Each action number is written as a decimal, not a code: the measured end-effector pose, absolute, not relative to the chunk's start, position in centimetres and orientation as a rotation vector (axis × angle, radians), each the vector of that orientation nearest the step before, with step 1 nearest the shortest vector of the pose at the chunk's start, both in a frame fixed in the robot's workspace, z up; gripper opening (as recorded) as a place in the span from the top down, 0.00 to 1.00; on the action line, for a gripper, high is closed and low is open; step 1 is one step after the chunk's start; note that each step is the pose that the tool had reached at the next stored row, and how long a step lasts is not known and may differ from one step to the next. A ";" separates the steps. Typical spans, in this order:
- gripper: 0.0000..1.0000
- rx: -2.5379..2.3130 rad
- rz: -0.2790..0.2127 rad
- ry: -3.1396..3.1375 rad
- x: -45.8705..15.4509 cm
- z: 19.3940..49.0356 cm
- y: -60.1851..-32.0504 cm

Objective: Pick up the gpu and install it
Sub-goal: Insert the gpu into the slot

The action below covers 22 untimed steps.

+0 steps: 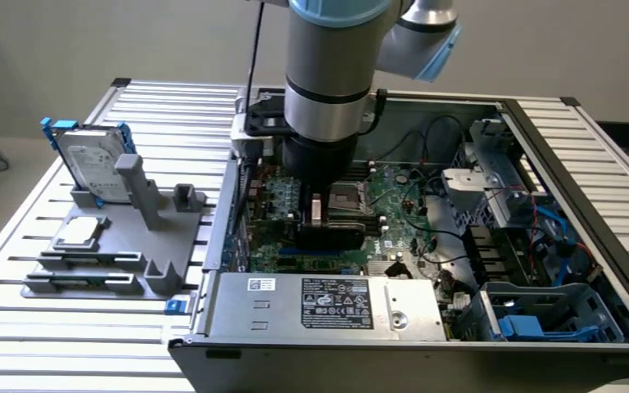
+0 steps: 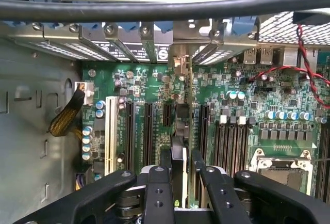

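On the exterior view's left, a grey plastic holding fixture [image 1: 96, 246] sits on the slatted metal worktop [image 1: 30, 327], carrying a silver hard drive with blue rails [image 1: 91, 164] and a small square silver CPU chip [image 1: 79, 233]. To its right lies the open black computer case [image 1: 402, 364], with a silver power supply box [image 1: 326, 303] at the near wall and a blue plastic drive cage [image 1: 533, 319] at the far right. The grey-and-blue robot arm [image 1: 331, 74] reaches straight down into the case, its gripper [image 1: 326, 223] low over the green motherboard [image 1: 408, 205]. The wrist view gives the close detail the arm's bulk covers from outside: a white expansion slot [image 2: 110, 136], black slots beside it, a silver CPU socket [image 2: 281, 164], and red-and-black twisted wires [image 2: 304, 64]. There the gpu [image 2: 181, 118], a thin flat card with a black cover and a silver metal bracket, is seen edge-on, standing upright between the two black fingers [image 2: 157, 188], which pinch its two faces near one end. Its long axis runs away from the gripper [image 2: 180, 154] toward the case's rear wall of slot covers, bracket end farthest, in line between two black slots. Whether it is seated cannot be told.
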<state>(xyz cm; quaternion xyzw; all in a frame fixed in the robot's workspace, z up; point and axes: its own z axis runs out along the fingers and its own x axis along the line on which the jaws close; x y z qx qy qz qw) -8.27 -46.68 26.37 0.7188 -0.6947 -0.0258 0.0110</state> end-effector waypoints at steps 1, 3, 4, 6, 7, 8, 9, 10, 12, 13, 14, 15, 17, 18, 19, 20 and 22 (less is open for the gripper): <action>0.74 2.240 -0.086 -2.165 -8.2 26.4 -46.7; 0.74 2.235 -0.094 -2.162 -8.0 26.4 -46.6; 0.74 2.235 -0.095 -2.162 -7.9 26.4 -46.6; 0.74 2.234 -0.096 -2.161 -7.7 26.4 -46.5; 0.74 2.235 -0.097 -2.161 -7.6 26.4 -46.5; 0.74 2.235 -0.097 -2.161 -7.5 26.4 -46.5; 0.74 2.235 -0.098 -2.161 -7.5 26.3 -46.5; 0.74 2.235 -0.098 -2.161 -7.5 26.3 -46.5; 0.74 2.234 -0.099 -2.161 -7.5 26.3 -46.4; 0.74 2.234 -0.100 -2.160 -7.5 26.3 -46.4; 0.74 2.232 -0.101 -2.160 -7.5 26.3 -46.4; 0.74 2.230 -0.104 -2.160 -7.5 26.3 -46.4; 0.74 2.225 -0.109 -2.160 -7.5 26.2 -46.4; 0.74 2.224 -0.112 -2.160 -7.5 26.2 -46.4; 0.74 2.222 -0.114 -2.160 -7.5 26.2 -46.4; 0.74 2.220 -0.115 -2.160 -7.4 26.1 -46.4; 0.74 2.216 -0.118 -2.161 -7.4 26.1 -46.4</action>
